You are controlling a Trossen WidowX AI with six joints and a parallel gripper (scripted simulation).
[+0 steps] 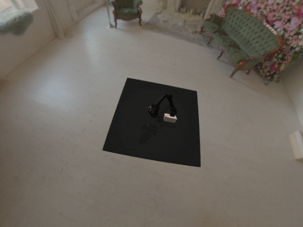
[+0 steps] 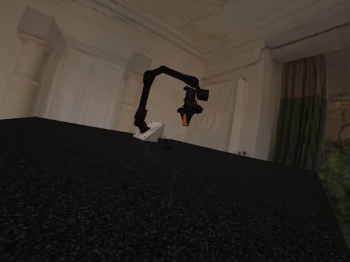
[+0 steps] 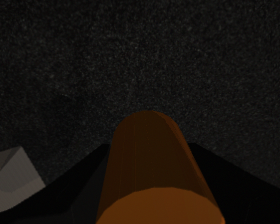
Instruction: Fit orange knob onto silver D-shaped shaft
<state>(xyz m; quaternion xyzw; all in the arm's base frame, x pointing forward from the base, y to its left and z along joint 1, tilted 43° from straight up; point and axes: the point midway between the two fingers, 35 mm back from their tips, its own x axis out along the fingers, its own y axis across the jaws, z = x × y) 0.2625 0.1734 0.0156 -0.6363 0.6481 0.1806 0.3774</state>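
- Top view, left of the mat's middle: the black gripper (image 1: 154, 115) (image 2: 186, 121) (image 3: 148, 151) hangs over the square black mat (image 1: 126, 128) (image 2: 127, 201) (image 3: 200, 60), at the end of the black jointed arm (image 1: 162, 98) (image 2: 145, 95). The orange knob cannot be made out here.
- Top view, right of the gripper: the white wedge-shaped base (image 1: 170, 119) (image 2: 156, 133) supports the arm, smooth against the dark mat.
- Top view, upper middle to upper right: the pale fireplace (image 1: 175, 1) has candles (image 1: 190, 10) in its opening; farther right stands a green tufted sofa (image 1: 245, 34) with carved wood trim.
- Exterior view, centre: just right of the base, the low, dark, round pedestal (image 2: 164, 147) sits on the speckled mat.
- Exterior view, right of the pedestal: the smooth orange knob (image 2: 185, 121) (image 3: 150, 155) is clenched between the gripper's 2 fingers, held well above the mat, off the pedestal.
- Wrist view, lower left: 1 pale grey faceted block (image 3: 20, 175) shows partly.
- Wrist view, lower middle: the knob's rounded, tapering side fills the space between the dark fingers; its hole is hidden.
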